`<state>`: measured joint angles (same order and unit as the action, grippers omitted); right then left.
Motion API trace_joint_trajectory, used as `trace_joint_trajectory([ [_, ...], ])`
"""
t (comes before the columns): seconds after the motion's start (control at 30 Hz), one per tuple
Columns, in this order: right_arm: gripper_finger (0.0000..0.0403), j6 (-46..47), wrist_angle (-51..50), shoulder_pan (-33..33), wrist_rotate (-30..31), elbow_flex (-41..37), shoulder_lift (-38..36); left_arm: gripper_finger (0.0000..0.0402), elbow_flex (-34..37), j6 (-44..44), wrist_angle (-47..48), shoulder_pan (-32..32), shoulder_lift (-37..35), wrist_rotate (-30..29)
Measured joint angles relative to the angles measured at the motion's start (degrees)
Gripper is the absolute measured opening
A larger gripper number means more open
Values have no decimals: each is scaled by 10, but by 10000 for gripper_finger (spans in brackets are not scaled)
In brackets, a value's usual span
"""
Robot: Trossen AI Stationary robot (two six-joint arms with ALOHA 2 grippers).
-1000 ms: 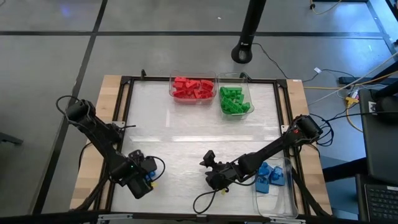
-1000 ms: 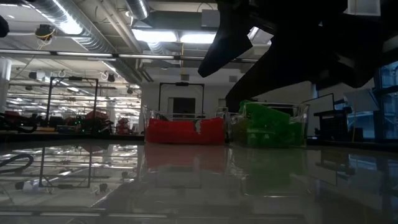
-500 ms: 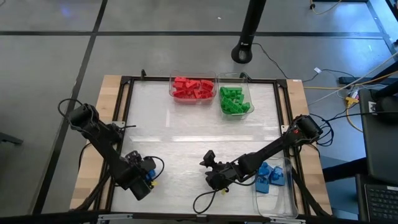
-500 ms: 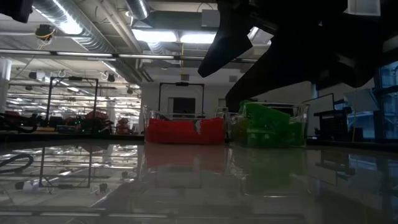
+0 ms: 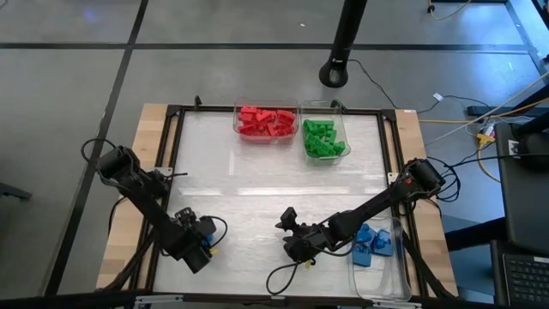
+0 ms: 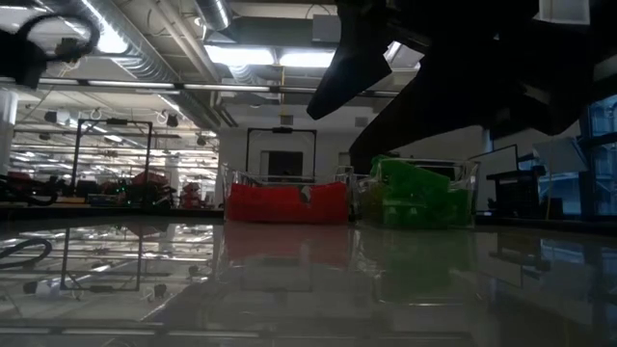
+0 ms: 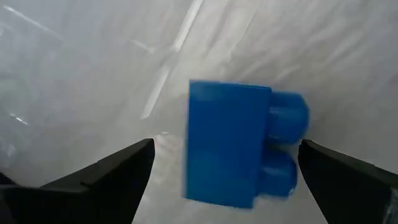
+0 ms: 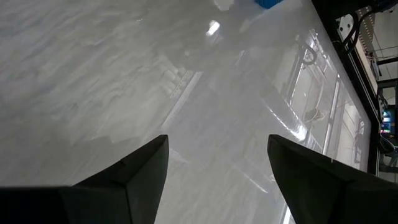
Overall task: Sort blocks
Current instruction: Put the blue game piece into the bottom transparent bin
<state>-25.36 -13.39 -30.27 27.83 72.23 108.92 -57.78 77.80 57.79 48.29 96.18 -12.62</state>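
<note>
While the right gripper (image 5: 289, 243) waits spread and empty near the table's front, the left gripper (image 7: 227, 186) hovers with fingers wide apart around a blue brick (image 7: 239, 144), not clamping it.

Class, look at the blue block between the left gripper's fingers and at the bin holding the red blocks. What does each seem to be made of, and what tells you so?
Blue block: probably moulded plastic, smooth with a slight sheen; even colour, crisp edges, round studs.
Bin with the red blocks: apparently clear, glossy plastic; the blocks show through its walls.
</note>
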Motion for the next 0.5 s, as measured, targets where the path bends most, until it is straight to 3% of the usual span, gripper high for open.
trace_joint_trajectory([
  [0.2, 273, 0, 0, 0, 0, 0, 0, 379, 51, -18, -98, 0, -2, 6],
  [0.5, 273, 0, -1, 0, 0, 0, 0, 360, 75, -53, -120, -1, -4, 4],
])
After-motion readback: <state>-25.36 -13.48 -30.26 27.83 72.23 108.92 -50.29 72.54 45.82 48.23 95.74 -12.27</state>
